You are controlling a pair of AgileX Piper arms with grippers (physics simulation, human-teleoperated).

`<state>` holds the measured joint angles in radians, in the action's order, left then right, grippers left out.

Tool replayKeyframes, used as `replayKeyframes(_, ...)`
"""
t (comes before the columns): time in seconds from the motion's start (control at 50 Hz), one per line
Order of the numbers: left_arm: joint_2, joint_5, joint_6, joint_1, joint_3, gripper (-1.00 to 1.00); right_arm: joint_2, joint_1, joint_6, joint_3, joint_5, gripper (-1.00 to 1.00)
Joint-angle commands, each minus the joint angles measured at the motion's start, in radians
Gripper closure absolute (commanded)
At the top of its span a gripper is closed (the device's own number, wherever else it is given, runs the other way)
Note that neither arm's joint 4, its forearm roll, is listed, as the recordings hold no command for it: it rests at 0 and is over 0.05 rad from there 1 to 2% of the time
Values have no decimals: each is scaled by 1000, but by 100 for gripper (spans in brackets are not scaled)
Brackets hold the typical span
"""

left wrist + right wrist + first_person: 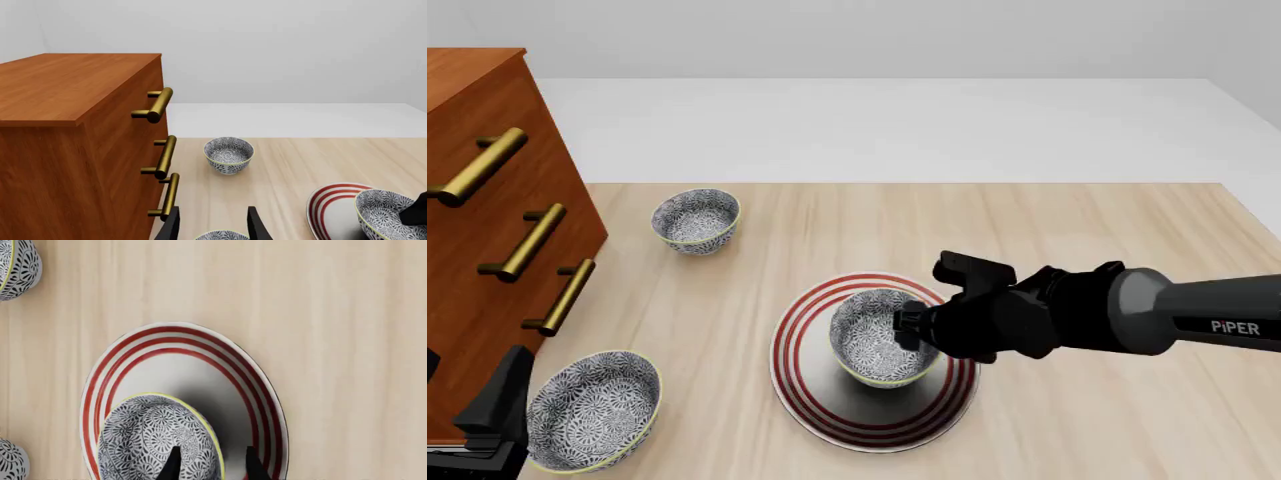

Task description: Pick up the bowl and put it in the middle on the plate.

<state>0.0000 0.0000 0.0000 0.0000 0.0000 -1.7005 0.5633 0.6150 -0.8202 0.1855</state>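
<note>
We see our right gripper [910, 328] open around the rim of the bowl [874, 340] on the plate [827, 415]; our left gripper's [215, 225] jaws stand wide.

The hand [210, 465] straddles the bowl's [150, 437] rim over the plate [220, 375].

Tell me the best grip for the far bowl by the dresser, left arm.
Take the far bowl by its rim, coming down from above, one finger of the left claw inside and one outside. It stands upright, mouth open to the top, and its round patterned wall probably gives a side pinch little purchase. Pinch the side facing away from the dresser, where there is more open table.
</note>
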Motion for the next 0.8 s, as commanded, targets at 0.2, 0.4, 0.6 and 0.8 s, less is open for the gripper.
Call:
replayKeyframes(0.2, 0, 0, 0, 0, 0, -100, 7, 8, 10, 4, 1, -100)
replayKeyframes(0.4, 0, 0, 0, 0, 0, -100, 147, -39, -39, -19, 80, -100)
replayKeyframes(0.6, 0, 0, 0, 0, 0, -100, 452, -158, -106, -90, 267, -100)
replayKeyframes(0.8, 0, 0, 0, 0, 0, -100, 811, -282, -237, -354, 523, -100)
